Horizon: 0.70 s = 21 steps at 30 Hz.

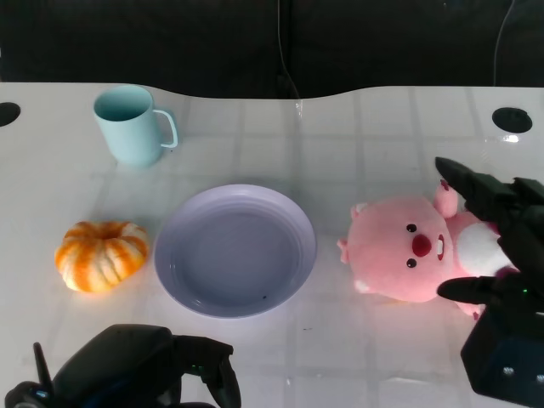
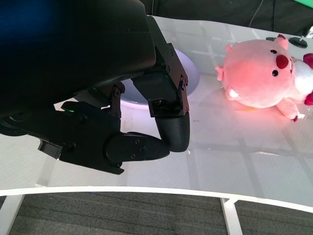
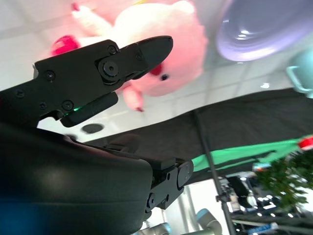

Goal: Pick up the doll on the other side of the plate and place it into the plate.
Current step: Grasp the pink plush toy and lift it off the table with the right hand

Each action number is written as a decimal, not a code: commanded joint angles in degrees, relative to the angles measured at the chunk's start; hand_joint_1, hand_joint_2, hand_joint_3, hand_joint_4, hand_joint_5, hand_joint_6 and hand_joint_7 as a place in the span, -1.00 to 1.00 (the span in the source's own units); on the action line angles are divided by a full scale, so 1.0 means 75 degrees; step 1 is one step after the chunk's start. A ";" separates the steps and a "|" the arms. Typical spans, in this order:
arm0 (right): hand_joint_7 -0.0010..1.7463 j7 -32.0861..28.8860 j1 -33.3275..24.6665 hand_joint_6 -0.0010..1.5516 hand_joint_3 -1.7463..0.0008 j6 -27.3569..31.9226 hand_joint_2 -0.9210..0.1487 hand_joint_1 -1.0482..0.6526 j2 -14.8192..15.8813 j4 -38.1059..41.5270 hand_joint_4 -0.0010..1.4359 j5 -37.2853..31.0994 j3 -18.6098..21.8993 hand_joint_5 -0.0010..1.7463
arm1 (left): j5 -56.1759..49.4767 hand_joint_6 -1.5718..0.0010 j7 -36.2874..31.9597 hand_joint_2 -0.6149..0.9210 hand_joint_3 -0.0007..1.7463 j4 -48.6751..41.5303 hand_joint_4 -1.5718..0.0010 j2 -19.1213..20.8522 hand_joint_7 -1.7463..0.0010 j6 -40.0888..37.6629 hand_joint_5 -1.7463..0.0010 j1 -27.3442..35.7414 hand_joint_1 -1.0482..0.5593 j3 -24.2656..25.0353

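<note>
The pink plush doll lies on the white table to the right of the lilac plate, its face turned up. My right hand is at the doll's body, fingers spread apart: one above it, one below it, with the white belly between them. I cannot tell whether they touch it. The right wrist view shows a finger reaching over the doll, with the plate beyond. My left hand rests at the near table edge, its fingers curled in and holding nothing. The doll and plate lie past it.
A light blue mug stands at the back left. An orange and white pumpkin sits left of the plate. A round black hole is in the table at the back right. Dark cloth hangs behind the table.
</note>
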<state>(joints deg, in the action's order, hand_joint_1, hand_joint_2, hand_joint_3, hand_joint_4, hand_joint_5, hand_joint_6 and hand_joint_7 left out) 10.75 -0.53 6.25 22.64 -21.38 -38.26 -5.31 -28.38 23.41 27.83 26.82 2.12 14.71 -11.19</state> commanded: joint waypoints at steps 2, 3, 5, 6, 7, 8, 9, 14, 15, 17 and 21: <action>-0.96 0.0602 0.0169 -0.88 1.00 0.0598 -0.83 -0.57 0.0306 -0.0279 -1.00 -0.0496 -0.0012 -0.48 | 0.0056 0.02 0.0062 1.00 -0.59 0.0081 0.12 0.0113 0.03 0.0016 -0.56 0.0082 -0.06 0.0051; -0.95 0.0742 0.0221 -0.86 1.00 0.0675 -0.82 -0.56 0.0355 -0.0257 -0.99 -0.0541 -0.0028 -0.48 | 0.0056 0.02 0.0067 1.00 -0.58 0.0087 0.13 0.0112 0.03 0.0010 -0.55 0.0091 -0.06 0.0049; -0.95 0.0938 0.0345 -0.85 1.00 0.0771 -0.79 -0.56 0.0426 -0.0123 -0.97 -0.0601 -0.0068 -0.46 | 0.0082 0.02 0.0090 1.00 -0.58 0.0107 0.14 0.0098 0.03 -0.0025 -0.53 0.0105 -0.07 0.0046; -0.95 0.0995 0.0381 -0.85 1.00 0.0805 -0.78 -0.56 0.0440 -0.0084 -0.97 -0.0618 -0.0080 -0.46 | 0.0091 0.02 0.0099 1.00 -0.58 0.0115 0.14 0.0092 0.03 -0.0038 -0.52 0.0109 -0.07 0.0045; -0.95 0.1075 0.0474 -0.84 1.00 0.0841 -0.78 -0.56 0.0477 0.0046 -0.97 -0.0643 -0.0114 -0.45 | 0.0096 0.02 0.0095 1.00 -0.58 0.0113 0.14 0.0089 0.03 -0.0033 -0.51 0.0113 -0.07 0.0046; -0.95 0.1157 0.0561 -0.84 1.00 0.0888 -0.77 -0.56 0.0513 0.0159 -0.97 -0.0679 -0.0151 -0.45 | 0.0103 0.03 0.0091 1.00 -0.58 0.0108 0.13 0.0087 0.03 -0.0022 -0.51 0.0116 -0.07 0.0048; -0.95 0.1214 0.0622 -0.84 1.00 0.0922 -0.78 -0.56 0.0540 0.0236 -0.96 -0.0703 -0.0178 -0.45 | 0.0107 0.03 0.0089 1.00 -0.58 0.0102 0.13 0.0085 0.03 -0.0013 -0.51 0.0117 -0.07 0.0051; -0.96 0.1471 0.1122 -0.82 0.99 0.0880 -0.82 -0.56 0.0743 0.1069 -0.95 -0.0643 -0.0398 -0.48 | 0.0085 0.02 0.0118 1.00 -0.58 0.0109 0.10 0.0097 0.02 -0.0039 -0.54 0.0096 -0.07 0.0064; -0.96 0.1518 0.1262 -0.81 0.99 0.0831 -0.82 -0.56 0.0788 0.1309 -0.94 -0.0655 -0.0483 -0.48 | 0.0072 0.02 0.0122 1.00 -0.58 0.0110 0.11 0.0104 0.02 -0.0044 -0.54 0.0092 -0.08 0.0065; -0.96 0.1548 0.1512 -0.78 0.99 0.0701 -0.86 -0.58 0.0857 0.1764 -0.86 -0.0682 -0.0648 -0.52 | 0.0066 0.03 0.0104 1.00 -0.57 0.0102 0.11 0.0105 0.02 -0.0025 -0.54 0.0096 -0.08 0.0071; -0.98 0.1521 0.2002 -0.74 0.99 0.0574 -0.94 -0.63 0.0884 0.2704 -0.72 -0.0876 -0.1100 -0.61 | 0.0056 0.04 0.0096 1.00 -0.57 0.0091 0.12 0.0120 0.01 0.0012 -0.58 0.0098 -0.09 0.0070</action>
<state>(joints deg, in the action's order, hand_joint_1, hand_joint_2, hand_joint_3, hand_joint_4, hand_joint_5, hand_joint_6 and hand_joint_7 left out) 22.08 13.27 10.87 28.20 -2.86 -44.40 -12.77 -28.32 23.82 28.06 26.91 2.13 15.36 -11.15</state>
